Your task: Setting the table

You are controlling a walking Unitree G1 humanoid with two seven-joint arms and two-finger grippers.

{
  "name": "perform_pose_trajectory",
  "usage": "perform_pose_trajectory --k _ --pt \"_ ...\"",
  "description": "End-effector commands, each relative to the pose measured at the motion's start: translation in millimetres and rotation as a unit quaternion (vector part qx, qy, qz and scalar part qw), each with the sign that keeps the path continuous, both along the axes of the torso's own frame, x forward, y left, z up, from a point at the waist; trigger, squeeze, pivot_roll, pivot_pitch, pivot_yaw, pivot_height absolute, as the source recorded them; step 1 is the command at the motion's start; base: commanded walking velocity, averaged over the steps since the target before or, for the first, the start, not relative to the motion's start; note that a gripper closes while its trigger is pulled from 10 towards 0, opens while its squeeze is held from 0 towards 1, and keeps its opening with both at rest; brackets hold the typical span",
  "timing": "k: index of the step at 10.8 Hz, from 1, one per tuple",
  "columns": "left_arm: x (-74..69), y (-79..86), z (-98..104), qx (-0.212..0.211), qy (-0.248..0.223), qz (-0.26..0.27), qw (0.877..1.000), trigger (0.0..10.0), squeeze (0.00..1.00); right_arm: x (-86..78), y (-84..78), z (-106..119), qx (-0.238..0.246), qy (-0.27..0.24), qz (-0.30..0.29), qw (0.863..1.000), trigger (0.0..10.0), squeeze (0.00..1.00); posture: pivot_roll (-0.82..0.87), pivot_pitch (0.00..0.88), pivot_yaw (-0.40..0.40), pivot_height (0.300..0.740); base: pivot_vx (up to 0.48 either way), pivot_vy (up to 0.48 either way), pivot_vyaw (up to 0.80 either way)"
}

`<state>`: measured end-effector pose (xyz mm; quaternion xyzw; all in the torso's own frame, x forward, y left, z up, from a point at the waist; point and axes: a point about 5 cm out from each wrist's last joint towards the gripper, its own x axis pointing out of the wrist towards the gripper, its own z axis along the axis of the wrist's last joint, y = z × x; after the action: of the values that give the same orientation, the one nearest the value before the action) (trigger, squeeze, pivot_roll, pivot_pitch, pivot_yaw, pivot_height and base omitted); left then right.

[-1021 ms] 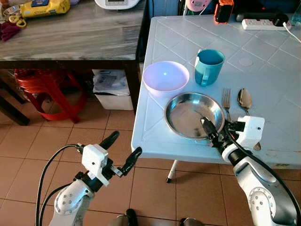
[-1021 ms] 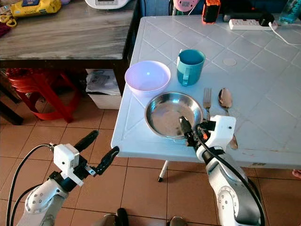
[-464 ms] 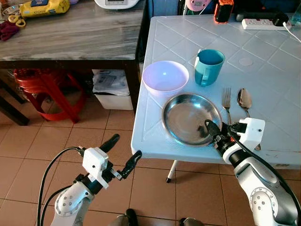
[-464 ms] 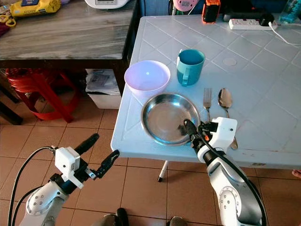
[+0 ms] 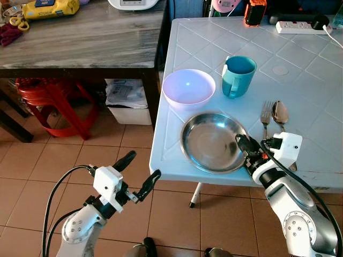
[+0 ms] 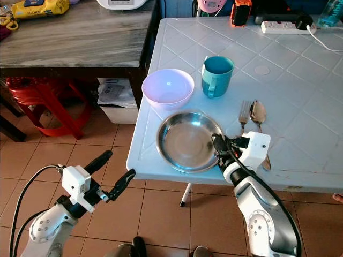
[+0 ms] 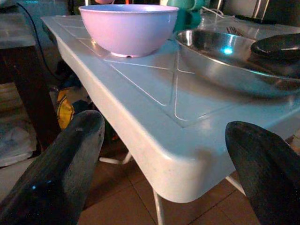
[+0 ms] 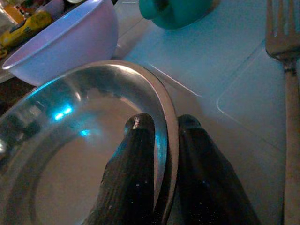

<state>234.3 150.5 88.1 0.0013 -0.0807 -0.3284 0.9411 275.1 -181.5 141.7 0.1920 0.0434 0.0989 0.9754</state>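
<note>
White table (image 5: 300, 64) fills the upper right; grey counter (image 5: 80, 37) at 10 o'clock with a red stool (image 5: 51, 104) under it. Steel plate (image 5: 211, 142) sits at the table's near-left corner, close to the edge. Lilac bowl (image 5: 188, 88) at 11 o'clock from the plate, just beside its rim; teal mug (image 5: 237, 76) at 1 o'clock from the plate. Fork (image 5: 265, 115) and spoon (image 5: 280, 118) lie side by side at 2–3 o'clock from the plate, fork nearer. Right gripper (image 5: 245, 147) is at the plate's 3 o'clock rim, fingers (image 8: 136, 173) pinched on the rim, one inside the plate, one outside. Left gripper (image 5: 138, 171) hangs at about table level at 7 o'clock from the plate, over the tiled floor (image 5: 32, 176), fingers spread wide, holding nothing, pointed at the table corner. Power strip (image 5: 300, 27) at the table's far edge.
</note>
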Motion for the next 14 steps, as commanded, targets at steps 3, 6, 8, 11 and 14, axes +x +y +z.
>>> perform_pose_trajectory --k 3,6,8,11,14 --pt "-3.7 4.0 -3 0.007 0.002 0.002 1.000 10.0 0.00 -3.7 -0.7 -22 0.031 0.069 -0.016 0.997 0.0 0.00 -0.11 0.228 0.087 0.740 0.000 0.000 0.00" --pt "-0.9 1.7 2 0.008 -0.006 0.001 1.000 10.0 0.00 -1.2 2.6 -26 0.091 0.094 -0.033 0.991 0.0 0.00 -0.10 0.205 0.086 0.740 0.000 0.000 0.00" --pt "9.1 15.8 4 0.004 -0.007 0.053 0.999 10.0 0.00 -1.6 22.3 -15 0.104 0.067 0.005 0.992 0.0 0.00 -0.10 0.183 0.082 0.740 0.000 0.000 0.00" --pt "33.5 33.1 31 -0.010 -0.020 0.153 0.988 10.0 0.00 -5.6 51.9 1 0.096 0.025 0.089 0.991 0.0 0.00 -0.10 0.158 0.074 0.740 0.000 0.000 0.00" --pt "51.3 37.8 48 -0.017 -0.029 0.231 0.972 10.0 0.00 -2.7 55.2 22 0.036 -0.047 0.092 0.994 10.0 0.00 -0.10 0.149 0.070 0.740 0.000 0.000 0.00"
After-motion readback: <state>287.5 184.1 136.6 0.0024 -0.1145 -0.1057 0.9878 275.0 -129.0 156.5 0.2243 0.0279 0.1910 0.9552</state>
